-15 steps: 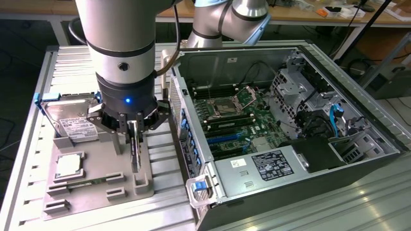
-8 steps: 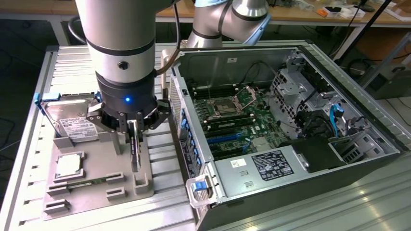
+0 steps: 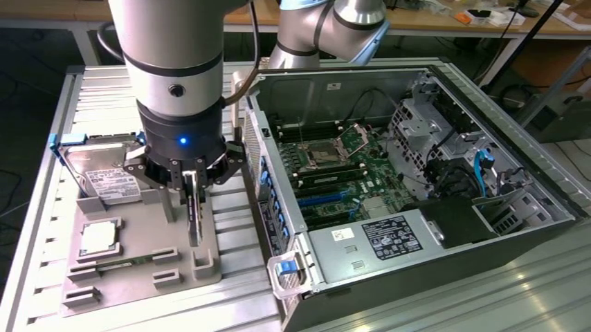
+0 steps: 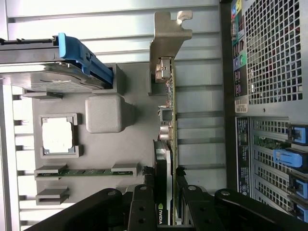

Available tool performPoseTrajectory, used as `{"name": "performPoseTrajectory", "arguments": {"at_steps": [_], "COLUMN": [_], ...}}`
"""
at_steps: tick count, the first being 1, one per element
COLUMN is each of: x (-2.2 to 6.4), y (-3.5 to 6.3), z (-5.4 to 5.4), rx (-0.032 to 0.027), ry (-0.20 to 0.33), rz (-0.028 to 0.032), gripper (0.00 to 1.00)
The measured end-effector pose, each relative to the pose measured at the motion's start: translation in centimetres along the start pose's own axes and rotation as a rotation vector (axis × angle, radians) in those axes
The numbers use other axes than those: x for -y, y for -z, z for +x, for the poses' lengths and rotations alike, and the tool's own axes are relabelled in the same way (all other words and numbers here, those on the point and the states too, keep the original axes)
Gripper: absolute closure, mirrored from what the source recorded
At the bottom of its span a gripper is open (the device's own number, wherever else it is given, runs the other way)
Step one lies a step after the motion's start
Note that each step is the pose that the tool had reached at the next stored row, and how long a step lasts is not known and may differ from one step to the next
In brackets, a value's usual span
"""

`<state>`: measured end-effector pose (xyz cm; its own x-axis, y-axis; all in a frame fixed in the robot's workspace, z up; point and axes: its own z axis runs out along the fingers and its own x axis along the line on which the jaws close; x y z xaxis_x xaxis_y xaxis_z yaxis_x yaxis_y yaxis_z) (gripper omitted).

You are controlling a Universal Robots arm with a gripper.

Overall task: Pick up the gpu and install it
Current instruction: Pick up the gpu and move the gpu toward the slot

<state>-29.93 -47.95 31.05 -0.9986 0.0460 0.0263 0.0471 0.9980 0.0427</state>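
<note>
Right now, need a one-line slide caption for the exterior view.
End effector clamped on the edge-on gpu at the gray parts tray, beside the open PC case.

Black-fingered gripper (image 3: 191, 185) on grey arm clamped on thin dark edge-on gpu (image 3: 194, 221), card upright over grey plastic parts tray (image 3: 138, 280); boxy silver hard drive with white label (image 3: 104, 178) at nine o'clock of gripper; square silver processor chip (image 3: 99, 236) at seven o'clock; open dark computer case (image 3: 434, 297) with green motherboard (image 3: 342, 173) at three o'clock
</note>
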Motion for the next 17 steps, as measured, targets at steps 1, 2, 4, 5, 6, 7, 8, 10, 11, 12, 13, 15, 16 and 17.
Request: {"name": "performPoseTrajectory", "arguments": {"at_steps": [1, 2, 4, 5, 6, 7, 8, 10, 11, 12, 13, 15, 16, 17], "x": [0.00, 0.00, -0.01, -0.01, -0.01, -0.01, -0.02, -0.02, -0.02, -0.02, -0.02, -0.02, -0.03, -0.03], "y": [0.04, 0.07, 0.16, 0.26, 0.28, 0.32, 0.36, 0.40, 0.44, 0.47, 0.50, 0.60, 0.65, 0.71], "z": [0.00, 0.00, 0.01, 0.01, 0.01, 0.01, 0.01, 0.01, 0.01, 0.01, 0.01, 0.02, 0.01, 0.02], "rx": [0.0000, 0.0001, 0.0001, 0.0001, 0.0001, 0.0001, 0.0001, 0.0001, 0.0000, 0.0000, 0.0000, -0.0002, -0.0001, 0.0000], "ry": [0.000, 0.000, 0.000, 0.000, 0.000, 0.000, 0.000, 0.000, 0.000, 0.000, 0.000, 0.000, 0.000, 0.000], "rz": [0.0000, 0.0000, -0.0001, 0.0000, -0.0001, -0.0001, -0.0001, -0.0001, 0.0000, 0.0000, 0.0000, 0.0002, 0.0001, 0.0001], "gripper": [0.73, 0.73, 0.73, 0.73, 0.73, 0.73, 0.73, 0.73, 0.73, 0.73, 0.73, 0.73, 0.73, 0.73]}}
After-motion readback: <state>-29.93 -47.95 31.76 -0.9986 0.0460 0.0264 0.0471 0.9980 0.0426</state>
